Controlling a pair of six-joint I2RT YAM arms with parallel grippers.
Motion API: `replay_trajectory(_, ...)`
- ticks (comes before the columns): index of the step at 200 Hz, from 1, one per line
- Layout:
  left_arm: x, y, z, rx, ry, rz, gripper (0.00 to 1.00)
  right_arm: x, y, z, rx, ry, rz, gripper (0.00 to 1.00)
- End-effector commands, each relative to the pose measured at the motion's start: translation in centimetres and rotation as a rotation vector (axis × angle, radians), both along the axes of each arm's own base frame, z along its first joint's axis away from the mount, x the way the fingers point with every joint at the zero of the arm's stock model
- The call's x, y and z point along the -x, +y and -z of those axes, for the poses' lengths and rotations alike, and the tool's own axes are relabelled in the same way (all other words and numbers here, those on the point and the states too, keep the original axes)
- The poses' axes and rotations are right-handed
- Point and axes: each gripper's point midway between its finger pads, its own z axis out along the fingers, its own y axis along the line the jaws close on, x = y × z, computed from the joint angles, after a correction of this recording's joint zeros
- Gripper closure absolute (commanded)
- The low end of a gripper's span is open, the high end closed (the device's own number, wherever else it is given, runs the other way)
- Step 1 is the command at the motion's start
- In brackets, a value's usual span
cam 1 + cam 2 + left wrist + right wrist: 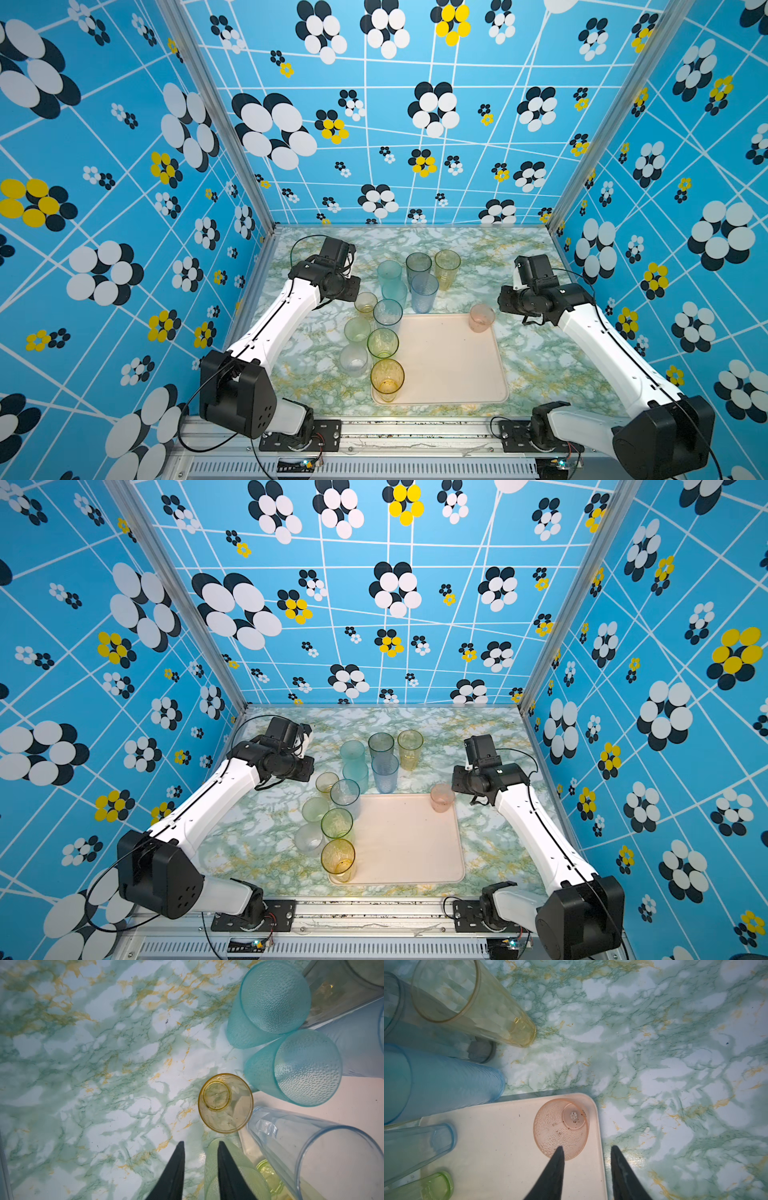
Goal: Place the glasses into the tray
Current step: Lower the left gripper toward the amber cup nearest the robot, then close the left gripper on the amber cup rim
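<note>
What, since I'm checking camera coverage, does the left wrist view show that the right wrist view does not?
Only the left wrist view: a short yellow glass, a pale green glass, the left gripper. Only the right wrist view: a pink glass standing in the tray's corner, the right gripper. Both: the marble table, the tray, a blue glass.

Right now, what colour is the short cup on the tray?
Pink cup, clearest in the right wrist view.

Wrists hide the left fingers [175, 1172] and right fingers [553, 1176] in both top views. At the tray's [449, 365] 11 o'clock, a blue-rimmed glass [387, 312] masks the base of a teal glass [397, 291].
</note>
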Motion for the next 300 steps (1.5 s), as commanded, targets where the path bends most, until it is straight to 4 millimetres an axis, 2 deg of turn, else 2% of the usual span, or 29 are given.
replay_trajectory(1, 0.3, -0.4, 0.9, 0.055, 0.042, -0.007, 0.72, 0.3, 0.1, 0.1, -0.009, 0.026, -0.01, 0.61)
replay_trajectory(70, -0.5, -0.5, 4.3, 0.062, 0.113, -0.016, 0.74, 0.7, 0.1, 0.0, -0.012, 0.026, -0.012, 0.61)
replay_trajectory(155, -2.0, -0.6, 6.4, 0.044, 0.145, -0.018, 0.74, 1.1, -0.1, 0.0, -0.007, 0.024, -0.011, 0.61)
replay_trajectory(252, -2.5, -0.5, 7.3, 0.019, 0.161, -0.016, 0.76, 1.0, -0.1, 0.0, -0.006, 0.024, -0.017, 0.61)
replay_trajectory(300, -2.9, -0.7, 7.4, 0.01, 0.166, -0.007, 0.81, 1.0, 0.0, 0.1, -0.005, 0.028, -0.021, 0.6)
